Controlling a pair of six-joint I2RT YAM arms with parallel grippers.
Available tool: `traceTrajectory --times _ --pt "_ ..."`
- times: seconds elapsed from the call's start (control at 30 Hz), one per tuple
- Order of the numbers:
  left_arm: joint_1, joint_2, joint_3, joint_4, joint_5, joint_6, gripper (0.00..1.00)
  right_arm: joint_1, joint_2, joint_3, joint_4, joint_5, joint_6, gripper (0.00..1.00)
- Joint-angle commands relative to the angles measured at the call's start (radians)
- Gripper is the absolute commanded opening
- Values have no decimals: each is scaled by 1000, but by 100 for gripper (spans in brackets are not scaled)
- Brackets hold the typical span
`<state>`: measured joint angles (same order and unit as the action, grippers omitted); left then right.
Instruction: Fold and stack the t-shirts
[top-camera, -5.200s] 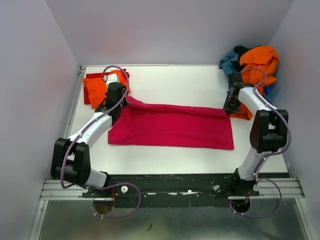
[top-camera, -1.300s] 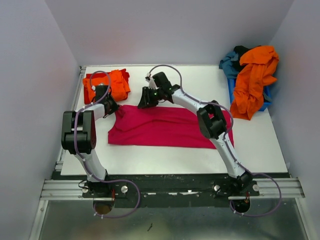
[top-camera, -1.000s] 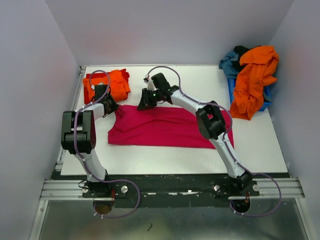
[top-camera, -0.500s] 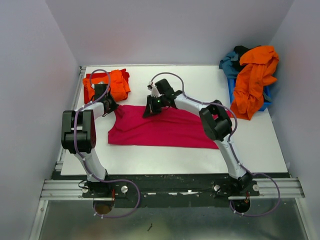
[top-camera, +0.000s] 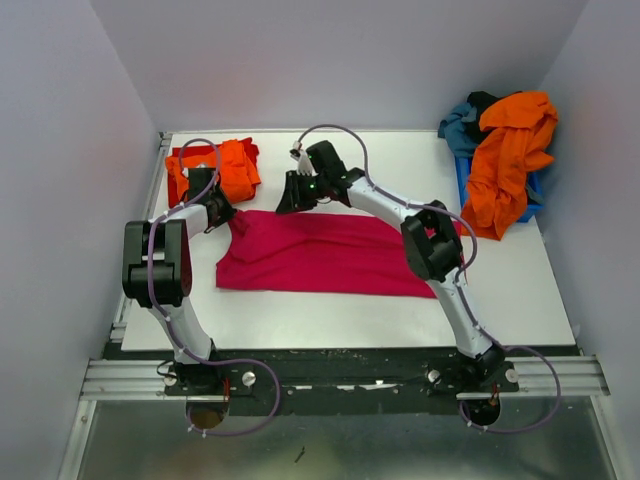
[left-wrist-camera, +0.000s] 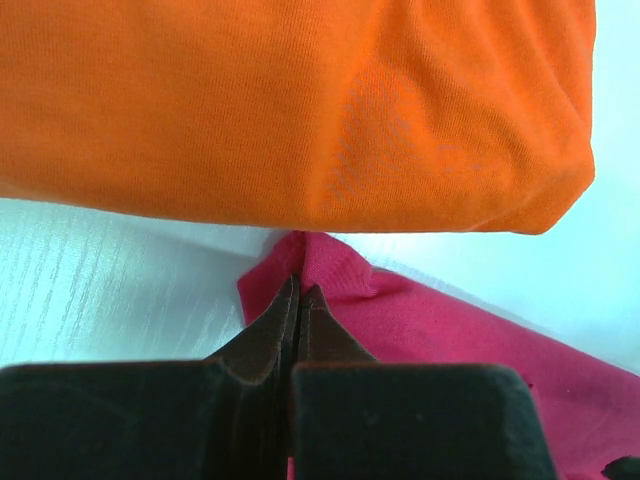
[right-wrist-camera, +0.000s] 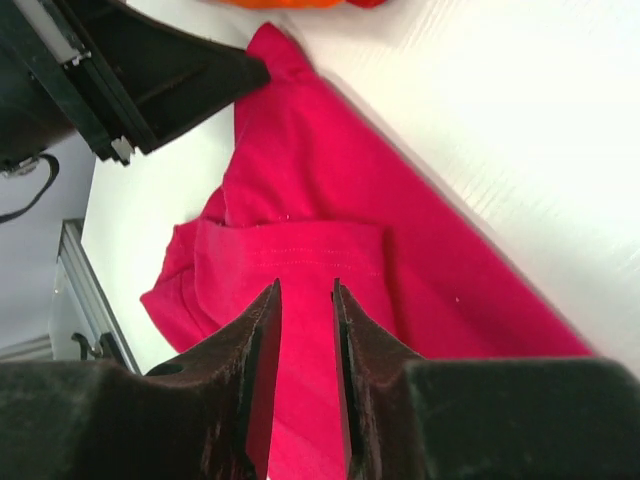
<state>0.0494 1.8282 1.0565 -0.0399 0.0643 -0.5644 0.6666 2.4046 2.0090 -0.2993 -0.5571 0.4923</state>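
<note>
A magenta-pink t-shirt (top-camera: 330, 255) lies folded into a flat band across the middle of the table. My left gripper (top-camera: 226, 215) is shut on its far-left corner, and the cloth pokes out past the fingertips (left-wrist-camera: 298, 295) in the left wrist view. Just beyond that corner sits a folded bright orange t-shirt (top-camera: 215, 170) (left-wrist-camera: 300, 100). My right gripper (top-camera: 286, 199) hovers over the shirt's far edge with its jaws a little apart and nothing between them (right-wrist-camera: 305, 290); the magenta cloth (right-wrist-camera: 330, 210) lies below.
A heap of t-shirts, orange (top-camera: 510, 150), teal-blue (top-camera: 458, 122) and black (top-camera: 483, 98), spills over a blue bin (top-camera: 461, 180) at the far right. The right arm reaches across the table's middle. Walls close in the left, right and far sides.
Half a second ago my right gripper was lower on the shirt's far edge; it has since lifted back towards the far side with open jaws. The left gripper and the shirt's corner have stayed put.
</note>
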Motion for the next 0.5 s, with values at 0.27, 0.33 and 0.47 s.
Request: traceTrajectory --times 0.27,0.33,0.47 --pt "9 -3 13 9 -11 9 0 7 137 158 -57 66 -14 42" --pt "9 0 16 9 -11 9 0 7 148 171 -58 62 -9 42" --pt "9 2 17 9 -9 11 0 8 157 171 -49 51 -3 41"
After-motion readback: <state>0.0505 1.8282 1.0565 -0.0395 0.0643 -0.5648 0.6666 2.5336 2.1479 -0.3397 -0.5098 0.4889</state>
